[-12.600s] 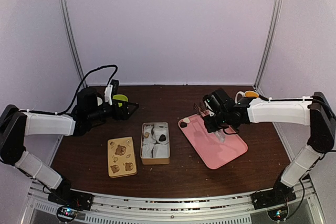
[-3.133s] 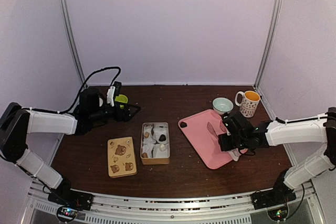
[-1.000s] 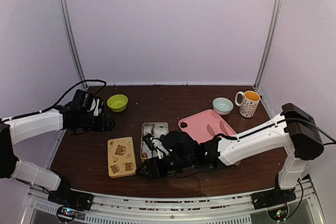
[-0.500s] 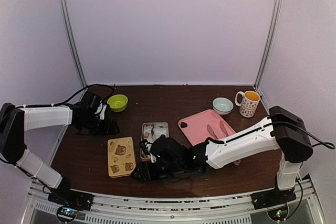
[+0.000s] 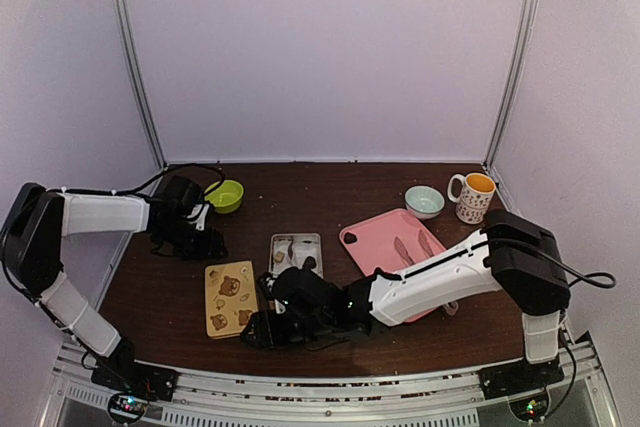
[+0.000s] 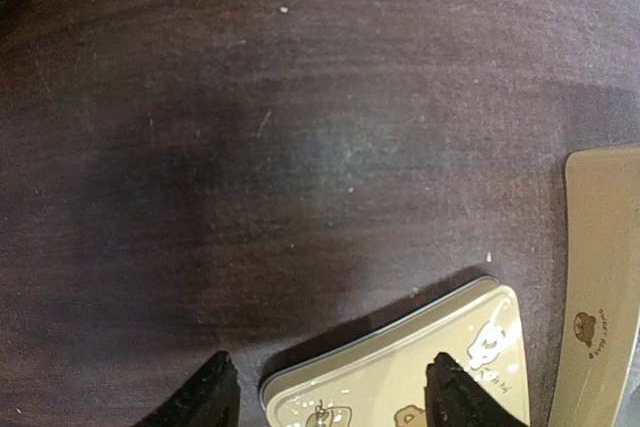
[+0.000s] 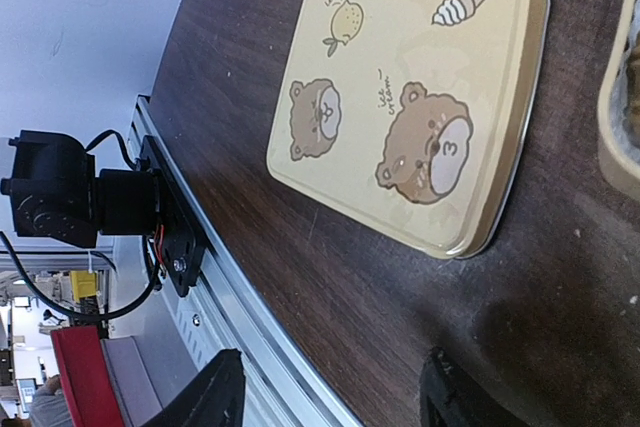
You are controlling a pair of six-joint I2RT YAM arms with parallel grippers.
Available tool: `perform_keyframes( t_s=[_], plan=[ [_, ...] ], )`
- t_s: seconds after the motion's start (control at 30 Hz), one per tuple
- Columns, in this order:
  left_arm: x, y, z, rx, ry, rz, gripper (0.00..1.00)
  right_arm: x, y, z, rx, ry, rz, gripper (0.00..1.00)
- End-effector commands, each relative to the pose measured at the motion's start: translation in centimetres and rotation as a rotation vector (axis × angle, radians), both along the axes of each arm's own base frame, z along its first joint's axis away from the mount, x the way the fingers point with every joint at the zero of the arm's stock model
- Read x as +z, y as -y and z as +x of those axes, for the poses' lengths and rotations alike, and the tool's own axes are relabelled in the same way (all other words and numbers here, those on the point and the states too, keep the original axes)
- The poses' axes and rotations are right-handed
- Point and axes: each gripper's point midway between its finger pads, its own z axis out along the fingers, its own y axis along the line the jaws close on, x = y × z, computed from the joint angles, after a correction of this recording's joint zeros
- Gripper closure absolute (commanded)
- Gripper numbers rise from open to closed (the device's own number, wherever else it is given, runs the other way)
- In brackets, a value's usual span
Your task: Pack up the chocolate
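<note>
- My left claw [image 6: 330, 399] hung low over the far corner of the lid [image 6: 400, 387], fingers [image 6: 212, 397] apart and clamped on nothing. The corner lay between them in that view; whether it touched either one I could not tell.
- My right claw [image 7: 335, 392] hovered just off the lid's near edge, also apart and empty.
- One dark chocolate [image 5: 350, 238] sat on the far-left corner of the pink tray [image 5: 380, 242], well apart from the tin [image 5: 296, 236].
- The tin stood open on the tabletop beside the lid. My right arm hid its near half, and the far half showed pale and dark bits too small to name.
- I judged the packing only partly done: that chocolate was still outside the tin and the lid was not yet on. With both claws at the lid, lidding looked like the step in hand.
- Only the top view showed the tray, the chocolate and both arms together.
- Only the wrist views showed my fingers' spread and the lid's printed bears up close; neither showed any chocolate.
</note>
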Motion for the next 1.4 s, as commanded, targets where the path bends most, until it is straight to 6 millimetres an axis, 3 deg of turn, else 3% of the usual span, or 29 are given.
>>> perform_keyframes(
  t_s=[0.0, 0.37, 0.67, 0.73, 0.83, 1.37],
  plan=[
    [-0.4, -0.4, 0.1, 0.018, -0.032, 0.023, 0.37, 0.6, -2.0, -0.6, 0.000, -0.070, 0.088, 0.42],
    [-1.3, -1.0, 0.9, 0.029, -0.071, 0.051, 0.52, -0.8, -2.6, 0.3, -0.090, -0.163, 0.148, 0.43],
    [-3.6, -2.4, -0.5, 0.059, -0.151, 0.107, 0.53, -1.7, -2.1, 1.6, -0.153, -0.163, 0.141, 0.44],
    [-3.7, -2.1, -0.7, 0.050, -0.161, 0.089, 0.60, -1.9, -2.0, 1.7, -0.158, -0.166, 0.142, 0.44],
    [-3.7, -1.4, -1.6, 0.034, -0.181, 0.042, 0.68, -2.1, -1.8, 2.1, -0.168, -0.164, 0.137, 0.44],
    [-4.5, 0.2, -7.9, 0.052, -0.261, -0.086, 0.67, -2.9, 1.2, 5.1, -0.271, -0.112, 0.076, 0.40]
  ],
)
